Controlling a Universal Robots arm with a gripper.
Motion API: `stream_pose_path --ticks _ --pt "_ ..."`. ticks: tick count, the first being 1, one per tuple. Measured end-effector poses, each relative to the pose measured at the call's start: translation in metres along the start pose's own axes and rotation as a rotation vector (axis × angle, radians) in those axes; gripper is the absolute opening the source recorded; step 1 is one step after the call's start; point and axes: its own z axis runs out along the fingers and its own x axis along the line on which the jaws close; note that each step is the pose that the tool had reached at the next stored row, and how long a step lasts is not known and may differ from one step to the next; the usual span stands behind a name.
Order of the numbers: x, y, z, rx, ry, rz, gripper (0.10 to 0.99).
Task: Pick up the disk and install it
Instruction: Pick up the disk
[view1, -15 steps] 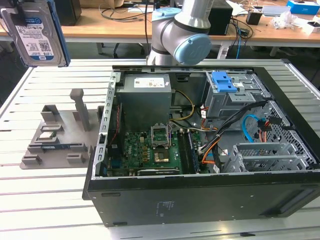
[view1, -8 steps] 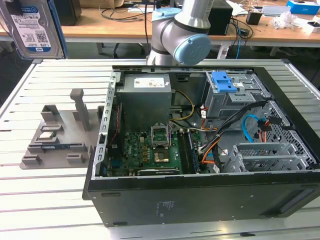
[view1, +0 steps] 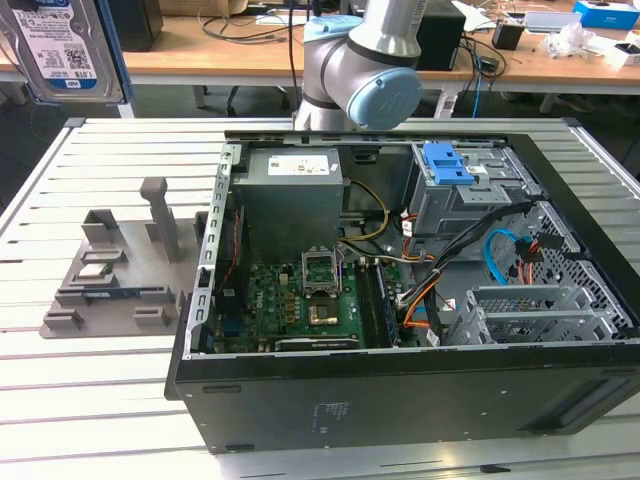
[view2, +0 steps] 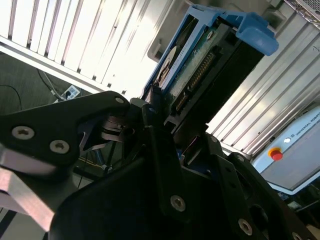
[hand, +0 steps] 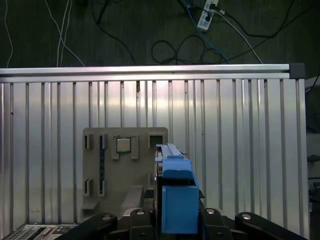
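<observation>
Claw (view2: 175, 120) is pinched on the disk (view2: 210, 65), holding it clear of the surface (view1: 100, 400). You see the disk at the exterior view's upper left, well apart from the open computer case (view1: 400, 300). Pickup judged complete; installation outstanding.

The arm (view1: 345, 50) was a smooth silver-grey tube, its joint closed by a round pale-blue cap (view1: 388, 97). A thin dark cable (view1: 293, 70) perhaps ran alongside it. The pincer (view2: 175, 125) was matte black, built of flat, round-ended links (hand: 102, 222) studded with bright silver screws (view2: 23, 132) in both wrist views.
</observation>
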Motion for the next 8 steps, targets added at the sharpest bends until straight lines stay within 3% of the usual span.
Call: stream_pose_path --ticks 6,8 --pt "-0.0001 -0.0024 -0.0005 0.000 0.0001 0.000 0.369" --pt "-0.0002 -0.0111 -0.0008 0.000 0.0001 0.000 0.369"
